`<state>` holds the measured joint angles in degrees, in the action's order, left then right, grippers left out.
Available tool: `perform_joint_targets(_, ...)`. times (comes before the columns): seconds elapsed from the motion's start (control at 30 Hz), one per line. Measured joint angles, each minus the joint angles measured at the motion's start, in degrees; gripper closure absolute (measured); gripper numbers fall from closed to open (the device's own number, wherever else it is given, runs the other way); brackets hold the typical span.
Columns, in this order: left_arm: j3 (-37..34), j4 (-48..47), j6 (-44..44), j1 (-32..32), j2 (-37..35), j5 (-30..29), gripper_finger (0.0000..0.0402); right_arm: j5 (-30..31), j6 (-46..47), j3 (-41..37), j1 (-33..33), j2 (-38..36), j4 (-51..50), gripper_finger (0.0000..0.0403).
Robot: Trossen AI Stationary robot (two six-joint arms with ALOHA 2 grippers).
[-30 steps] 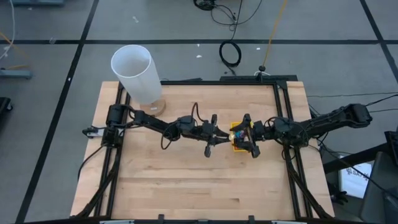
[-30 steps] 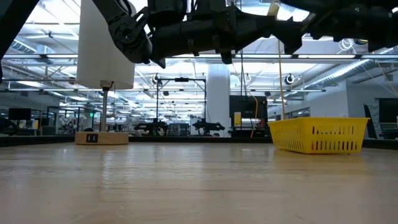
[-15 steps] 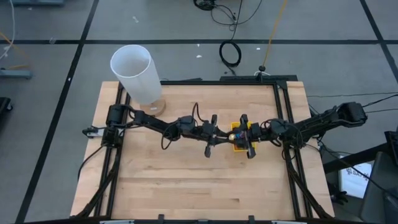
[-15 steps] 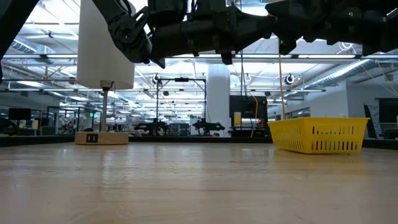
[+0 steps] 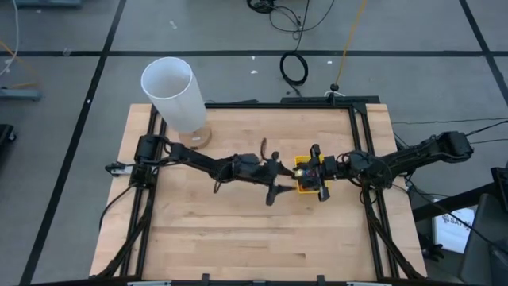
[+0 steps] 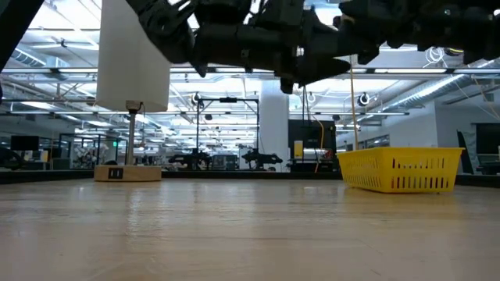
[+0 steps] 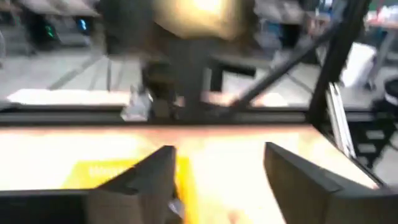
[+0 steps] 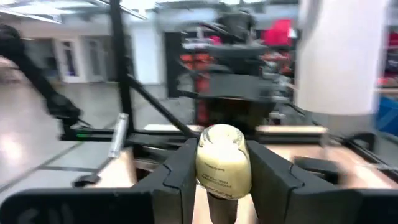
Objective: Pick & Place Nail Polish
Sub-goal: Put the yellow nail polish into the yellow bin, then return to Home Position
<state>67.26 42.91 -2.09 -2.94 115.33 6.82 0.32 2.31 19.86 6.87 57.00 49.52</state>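
High view: the left claw (image 5: 275,179) and right claw (image 5: 317,182) meet over the yellow bin (image 5: 305,184) at mid tabletop (image 5: 238,238); the white cylinder (image 5: 171,94) stands at the far left corner.

Low view: the bin sits on the tabletop, both arms above.

Left wrist view: the left claw's fingers (image 7: 140,183) are spread apart, empty.

Right wrist view: the right claw grips a pale yellow nail polish bottle (image 8: 222,163), held upside down.

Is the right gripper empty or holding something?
Holding: right gripper is shut on a pale yellow nail polish bottle between its fingers.
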Motion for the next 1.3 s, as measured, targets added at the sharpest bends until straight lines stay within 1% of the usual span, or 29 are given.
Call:
perform_joint_targets(0.1,2.3,-8.9,0.0,-1.2,0.0,0.5,0.0118,4.0,0.6,0.0,0.0,-5.3,-8.6,0.0301)
perform_joint_targets(0.2,3.7,-15.8,0.2,-2.0,0.0,0.4,0.008,8.0,4.3,0.0,0.0,-9.9,-21.9,0.0301)
perform_joint_targets(0.33,3.8,-20.7,-0.1,-2.2,0.0,-2.1,0.0052,10.2,12.1,0.0,0.0,-12.7,-37.5,0.0301)
perform_joint_targets(0.43,3.8,-23.2,0.1,-2.2,0.0,-4.2,0.0041,10.2,16.3,0.0,0.0,-12.5,-45.5,0.0301)
perform_joint_targets(0.6,3.8,-24.3,0.1,-2.1,0.0,-7.0,0.0038,10.2,21.5,0.0,0.0,-11.6,-52.5,0.0301)
perform_joint_targets(0.83,3.8,-23.6,0.5,-2.1,0.0,-7.0,0.0045,10.1,24.0,0.0,0.0,-10.7,-54.7,0.0301)
perform_joint_targets(0.87,3.8,-23.8,1.1,-2.0,0.0,-7.0,0.0044,10.0,24.0,0.0,0.0,-10.7,-54.6,0.0296)
perform_joint_targets(0.9,3.8,-24.2,1.8,-1.9,0.0,-6.9,0.0043,10.1,24.0,0.0,0.0,-10.7,-54.5,0.0282)
perform_joint_targets(0.97,3.8,-24.9,2.2,-1.7,0.0,-6.9,0.004,10.1,25.0,0.0,0.0,-10.7,-54.5,0.0239)
perform_joint_targets(1.07,3.8,-25.6,0.7,-1.4,-0.4,-6.9,0.0037,9.9,28.7,0.0,0.0,-10.9,-54.5,0.0178)
perform_joint_targets(1.13,3.7,-26.8,0.0,-1.4,-1.5,-6.9,0.0038,9.7,30.1,0.0,0.0,-11.2,-54.5,0.0148)
perform_joint_targets(1.2,3.7,-30.4,-0.1,-1.5,-3.8,-6.8,0.004,6.7,29.5,0.0,0.0,-12.1,-55.0,0.0125)
perform_joint_targets(1.3,3.7,-36.2,-0.3,-1.5,-8.8,-5.9,0.0041,-1.3,25.9,0.0,0.0,-14.6,-54.9,0.0103)
